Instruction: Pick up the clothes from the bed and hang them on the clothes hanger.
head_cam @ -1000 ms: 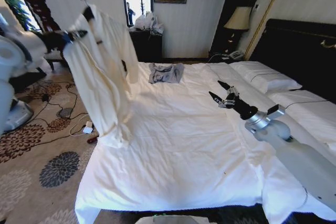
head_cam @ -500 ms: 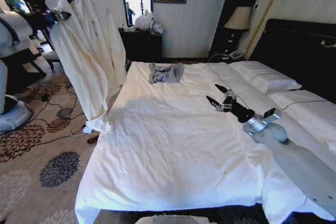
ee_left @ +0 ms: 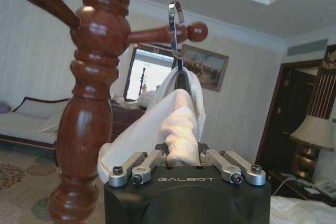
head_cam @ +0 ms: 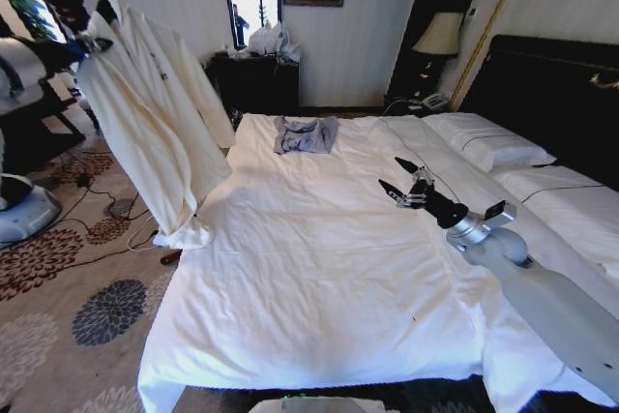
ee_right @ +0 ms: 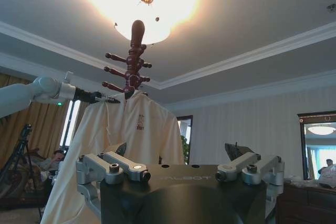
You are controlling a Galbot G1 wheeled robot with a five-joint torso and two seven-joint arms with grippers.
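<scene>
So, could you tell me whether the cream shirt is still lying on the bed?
No, it is off the bed: the clothes hang full length from the clothes hanger, gripped by the left gripper beside the wooden pole.

The bed (head_cam: 319, 268) lies mostly bare, a wide open sheet where a gripper can sweep freely. A small blue-grey garment (head_cam: 306, 134) sits near its far edge, and pillows (head_cam: 493, 147) crowd the headboard side. The right gripper (head_cam: 401, 181) hovers above the middle of the sheet, jaws apart. Off the bed's left side, the hanging clothes (head_cam: 150, 123) block the way, and the wooden pole (ee_left: 86, 103) with its jutting pegs stands close beside the hanger's silver hook (ee_left: 174, 24). Cables (head_cam: 116, 210) trail over the carpet below.
</scene>
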